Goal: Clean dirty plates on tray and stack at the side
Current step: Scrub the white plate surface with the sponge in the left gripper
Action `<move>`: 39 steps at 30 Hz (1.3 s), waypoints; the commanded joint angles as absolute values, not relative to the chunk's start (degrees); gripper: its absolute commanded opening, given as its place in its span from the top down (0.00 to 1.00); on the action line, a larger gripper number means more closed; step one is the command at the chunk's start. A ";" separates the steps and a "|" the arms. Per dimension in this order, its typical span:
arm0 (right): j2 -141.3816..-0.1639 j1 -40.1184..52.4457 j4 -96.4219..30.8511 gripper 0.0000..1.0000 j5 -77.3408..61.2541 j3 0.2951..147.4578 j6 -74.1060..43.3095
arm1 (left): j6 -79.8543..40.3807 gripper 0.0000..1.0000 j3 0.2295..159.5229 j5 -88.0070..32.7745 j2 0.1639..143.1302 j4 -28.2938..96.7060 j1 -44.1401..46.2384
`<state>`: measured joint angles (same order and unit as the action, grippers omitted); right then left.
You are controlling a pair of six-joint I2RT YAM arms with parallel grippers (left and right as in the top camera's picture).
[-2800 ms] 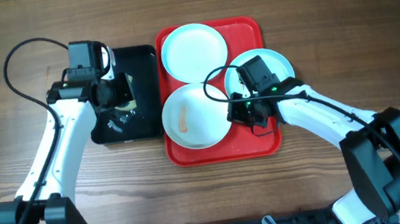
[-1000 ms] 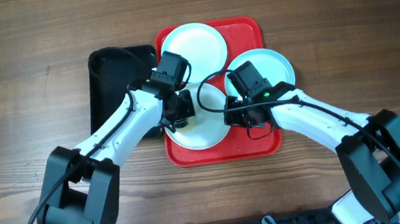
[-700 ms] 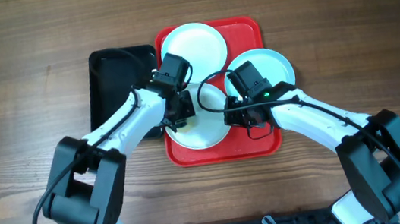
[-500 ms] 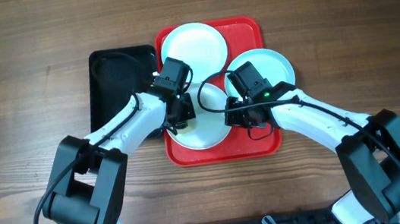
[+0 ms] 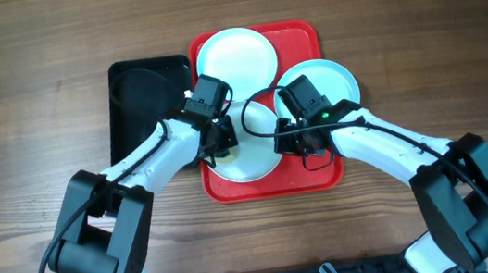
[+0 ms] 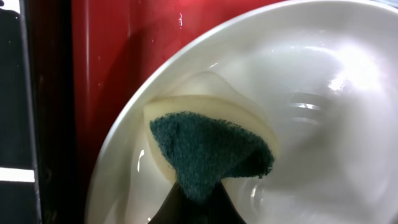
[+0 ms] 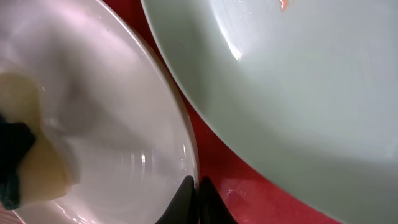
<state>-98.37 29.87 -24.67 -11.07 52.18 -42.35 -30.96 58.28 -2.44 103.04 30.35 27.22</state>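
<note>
We start with the wooden worktop [image 5: 10,53], and on it the red tray [image 5: 323,175] sits at the centre with all three plates on board, none stacked at the side yet. The black tray [image 5: 140,84] lies touching its left edge, and the left arm has just swung off it and across to the red one. That's the big change!

The far plate [image 5: 236,58] sits untouched. The aqua plate [image 5: 339,76] on the right shows an orange speck in the right wrist view. The near plate [image 5: 247,159] is where both arms meet.

The right gripper [image 5: 294,144] is pinched tight on the near plate's right rim, steadying it as we read it. The left gripper [image 5: 216,140] is clamped on the sponge [image 6: 208,152], green scouring side towards the camera, pressed into the plate's left side. The orange smear that marked this plate a moment ago no longer shows, so we judge that scrubbing of the first plate is underway.
</note>
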 commanded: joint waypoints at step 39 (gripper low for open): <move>-99.02 30.41 -24.62 0.96 -13.30 51.99 -42.15 | -39.31 0.96 56.75 -22.87 106.91 26.15 31.22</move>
<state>-98.37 29.69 -25.61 -10.63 52.10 -42.37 -38.72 58.08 -15.97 105.45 22.13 29.54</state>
